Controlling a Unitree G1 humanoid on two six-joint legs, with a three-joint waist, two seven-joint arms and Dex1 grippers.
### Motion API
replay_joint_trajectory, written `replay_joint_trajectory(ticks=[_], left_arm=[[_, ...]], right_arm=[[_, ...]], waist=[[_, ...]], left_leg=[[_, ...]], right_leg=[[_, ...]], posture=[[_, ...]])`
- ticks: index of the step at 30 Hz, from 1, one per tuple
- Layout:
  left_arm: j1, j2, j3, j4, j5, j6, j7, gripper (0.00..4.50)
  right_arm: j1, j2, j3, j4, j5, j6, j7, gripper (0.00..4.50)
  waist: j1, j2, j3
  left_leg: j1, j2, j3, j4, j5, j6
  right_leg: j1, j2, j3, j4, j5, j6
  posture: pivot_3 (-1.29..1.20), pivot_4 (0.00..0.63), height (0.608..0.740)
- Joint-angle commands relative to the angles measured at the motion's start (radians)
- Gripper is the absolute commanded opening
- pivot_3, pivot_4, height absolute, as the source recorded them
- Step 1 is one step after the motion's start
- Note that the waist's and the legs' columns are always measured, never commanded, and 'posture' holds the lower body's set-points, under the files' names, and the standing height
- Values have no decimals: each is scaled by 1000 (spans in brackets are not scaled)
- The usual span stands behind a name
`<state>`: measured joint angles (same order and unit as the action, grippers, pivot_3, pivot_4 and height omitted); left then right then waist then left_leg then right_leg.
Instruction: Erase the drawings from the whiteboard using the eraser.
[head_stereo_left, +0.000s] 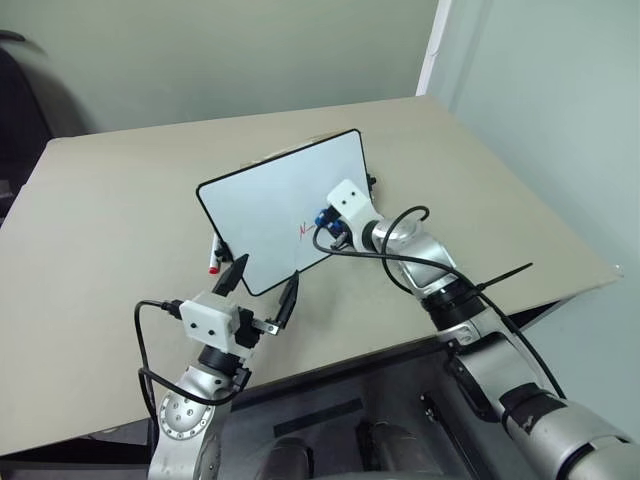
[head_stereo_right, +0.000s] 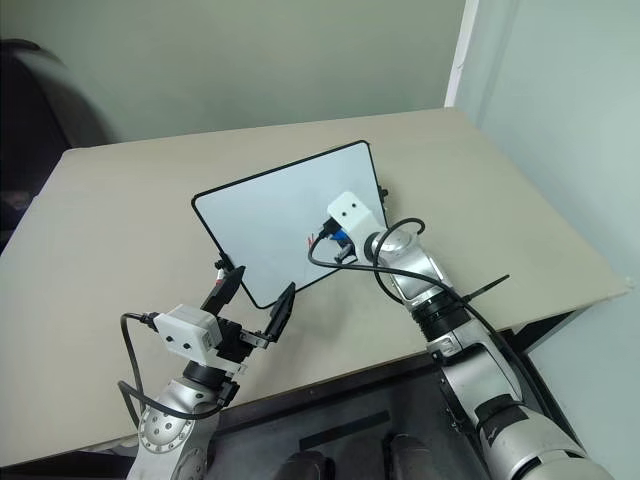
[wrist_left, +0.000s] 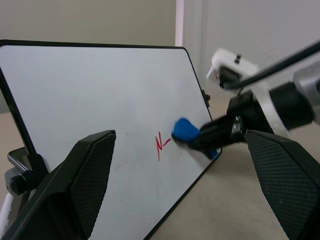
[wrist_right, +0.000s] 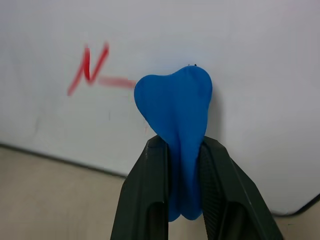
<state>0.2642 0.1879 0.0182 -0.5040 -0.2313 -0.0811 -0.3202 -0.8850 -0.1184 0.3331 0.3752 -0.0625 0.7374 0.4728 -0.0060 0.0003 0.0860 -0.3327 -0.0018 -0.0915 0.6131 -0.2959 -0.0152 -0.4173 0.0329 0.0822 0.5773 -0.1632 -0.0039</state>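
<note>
1. The left gripper is hovering at the near left of the beige table, its two black fingers spread apart and grasping nothing, just in front of the whiteboard's near corner.
2. A white marker with a red cap is lying beside the board's near-left edge.
3. The whiteboard is standing tilted up at the table's middle, its face turned toward the robot.
4. The drawings, a red scribbled mark, are sitting on the board's near-right part.
5. The blue eraser is touching the board at the mark's right end.
6. The right gripper is clenching the eraser, squashing it between both fingers.
</note>
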Motion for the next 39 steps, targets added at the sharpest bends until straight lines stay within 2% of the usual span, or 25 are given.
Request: replay_joint_trajectory(ticks=[1, 8, 19, 28, 39], left_arm=[[1, 0, 2, -36, 2, -18, 5, 4500], [-4, 1, 2, -34, 1, -16, 3, 4500], [4, 2, -3, -44, 3, -15, 2, 4500], [19, 9, 5, -63, -5, -9, 1, 4500], [30, 11, 15, -73, -13, -10, 2, 4500]], right_arm=[[0, 8, 13, -7, -11, 1, 6, 483], [-23, 2, 6, -54, -11, 14, 19, 483], [-86, 1, 1, -270, 15, 65, 71, 483], [-2, -9, 76, -179, -44, -7, 47, 483], [36, -11, 127, -134, -90, 13, 60, 483]], waist=[[0, 0, 0], [0, 0, 1], [2, 1, 0], [8, -2, -2], [6, -2, -1]], left_leg=[[0, 0, 0, 0, 0, 0], [-3, 0, 0, 1, 0, 0], [-1, 1, 0, -1, 2, 3], [0, 0, 0, 1, -1, 2], [-1, 0, 0, 0, -1, 0]], right_leg=[[0, 0, 0, 0, 0, 0], [-3, 0, 0, 0, 0, 0], [-4, 0, -1, 0, 5, -2], [-2, -1, -1, -3, 5, -4], [-3, 0, -1, -1, 2, 1]], posture=[[0, 150, 739], [0, 150, 739], [0, 150, 739], [0, 150, 739], [0, 150, 739]])
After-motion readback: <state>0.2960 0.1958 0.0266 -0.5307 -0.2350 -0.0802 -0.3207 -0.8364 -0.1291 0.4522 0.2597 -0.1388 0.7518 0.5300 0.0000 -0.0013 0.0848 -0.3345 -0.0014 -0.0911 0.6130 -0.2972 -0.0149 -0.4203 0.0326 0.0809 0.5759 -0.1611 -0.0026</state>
